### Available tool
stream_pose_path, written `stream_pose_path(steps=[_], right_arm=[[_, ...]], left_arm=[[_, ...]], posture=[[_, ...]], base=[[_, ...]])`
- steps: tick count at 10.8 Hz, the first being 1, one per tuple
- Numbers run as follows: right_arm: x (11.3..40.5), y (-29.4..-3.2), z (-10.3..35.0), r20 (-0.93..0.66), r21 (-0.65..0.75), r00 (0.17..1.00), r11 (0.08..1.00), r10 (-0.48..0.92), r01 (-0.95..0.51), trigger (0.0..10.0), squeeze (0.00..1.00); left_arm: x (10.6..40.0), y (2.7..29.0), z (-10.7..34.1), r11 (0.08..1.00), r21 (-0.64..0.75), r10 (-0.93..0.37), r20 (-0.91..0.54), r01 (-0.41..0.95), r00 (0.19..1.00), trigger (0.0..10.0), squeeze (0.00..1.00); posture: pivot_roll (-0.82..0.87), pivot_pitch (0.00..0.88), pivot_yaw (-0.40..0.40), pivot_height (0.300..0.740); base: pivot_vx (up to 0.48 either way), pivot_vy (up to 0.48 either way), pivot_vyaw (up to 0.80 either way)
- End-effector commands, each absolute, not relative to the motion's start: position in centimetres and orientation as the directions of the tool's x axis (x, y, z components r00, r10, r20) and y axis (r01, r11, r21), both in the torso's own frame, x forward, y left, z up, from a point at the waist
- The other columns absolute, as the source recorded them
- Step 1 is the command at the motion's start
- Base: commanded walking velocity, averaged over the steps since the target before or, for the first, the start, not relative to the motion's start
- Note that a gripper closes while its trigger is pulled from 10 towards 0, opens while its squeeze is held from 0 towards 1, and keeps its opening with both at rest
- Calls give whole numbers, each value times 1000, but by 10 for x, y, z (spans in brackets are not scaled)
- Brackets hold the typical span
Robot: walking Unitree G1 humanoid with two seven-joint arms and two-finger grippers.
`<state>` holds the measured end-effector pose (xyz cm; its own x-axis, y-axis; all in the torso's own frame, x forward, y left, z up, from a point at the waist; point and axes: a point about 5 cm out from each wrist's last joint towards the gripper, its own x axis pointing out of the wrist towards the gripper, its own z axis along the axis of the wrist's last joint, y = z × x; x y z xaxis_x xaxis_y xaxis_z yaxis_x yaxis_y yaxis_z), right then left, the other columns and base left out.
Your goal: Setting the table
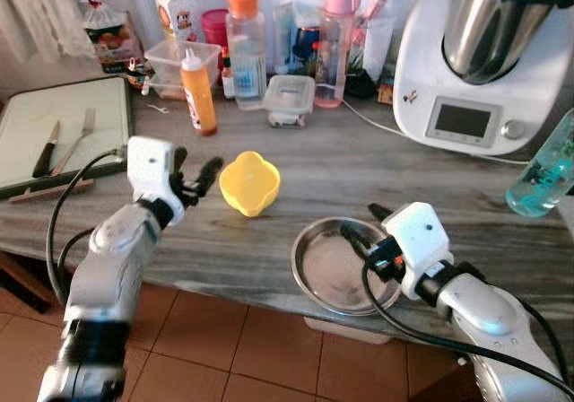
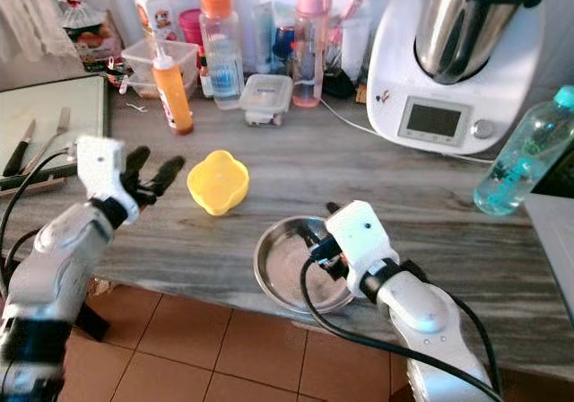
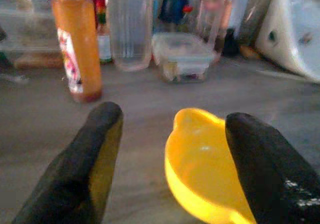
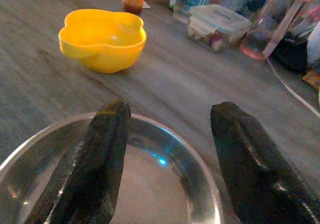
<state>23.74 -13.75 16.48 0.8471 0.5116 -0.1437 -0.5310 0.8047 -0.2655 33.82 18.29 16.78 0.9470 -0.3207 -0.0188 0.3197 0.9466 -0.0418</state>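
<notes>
Yellow bowl (image 1: 249, 183) sits mid-surface, tipped slightly, its lobed rim facing the left pincer (image 1: 199, 178). Looks like thin moulded plastic: light, fairly stiff, glossy so probably a bit slick. It will likely skate on the grey wood-grain surface (image 1: 296, 164) if nudged sideways. Best hold is probably across the rim wall, one finger inside and one outside, at a lobe where the wall is straighter.

Left to right:
- Far left, a tray (image 1: 63, 128) with a knife (image 1: 46, 154) and fork (image 1: 76, 142) lying on it. These are likely table items too; thin, flat and hard to pinch off a flat base.
- Left pincer is spread wide, empty, hovering just beside the bowl. In the left wrist view one finger (image 3: 85, 169) is clear of the bowl and the other overlaps its far edge; contact cannot be confirmed.
- Orange squeeze bottle (image 1: 198, 91) stands behind, well apart from the bowl.
- Steel plate (image 1: 336, 266) lies near the front edge of the surface. It is rigid, heavier than the bowl, polished and slippery, with a low rim. Likely grip is a pinch over the rim edge.
- Right pincer (image 1: 360, 225) hangs over the plate's right rim, fingers spread, holding nothing. The right wrist view shows one finger above the plate's inside and the other outside its rim, apparently not touching.
- Kitchen machine (image 1: 480, 61) and blue-tinted bottle (image 1: 543, 173) stand far right, out of the way.
</notes>
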Motion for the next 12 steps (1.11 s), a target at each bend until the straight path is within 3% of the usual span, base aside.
stream_pose_path(steps=[1,4,5,6,7,8,12], right_arm=[[232,-131,172,-128,-258,827,786,548,-561,10000,1000],[216,-114,170,-169,-224,736,702,656,-676,10000,1000],[210,-116,168,-206,-184,716,692,667,-698,10000,1000],[209,-120,165,-236,-174,712,692,662,-701,10000,1000],[208,-121,164,-260,-162,693,677,673,-718,10000,588],[208,-123,164,-275,-176,687,668,672,-723,10000,259],[209,-118,159,-289,-171,680,663,674,-729,10000,239]], left_arm=[[343,179,167,943,-33,-331,-46,330,942,10000,1000],[359,172,159,965,-99,-256,-132,244,958,10000,1000],[362,171,149,969,-105,-242,-194,225,951,10000,502],[363,171,144,972,-102,-229,-222,211,948,10000,271],[362,171,140,972,-113,-228,-256,205,940,10000,0],[363,169,139,965,-131,-257,-264,229,930,10000,0],[370,165,144,958,-145,-280,-284,247,917,10000,0]], posture=[[-6,67,43,740],[-17,74,50,740],[-24,73,46,740],[-24,73,45,740],[-20,74,48,740],[-20,74,51,740],[-20,70,59,740]], base=[[0,0,0],[0,0,0],[0,0,0],[0,0,0],[0,0,0],[0,0,0],[0,0,0]])
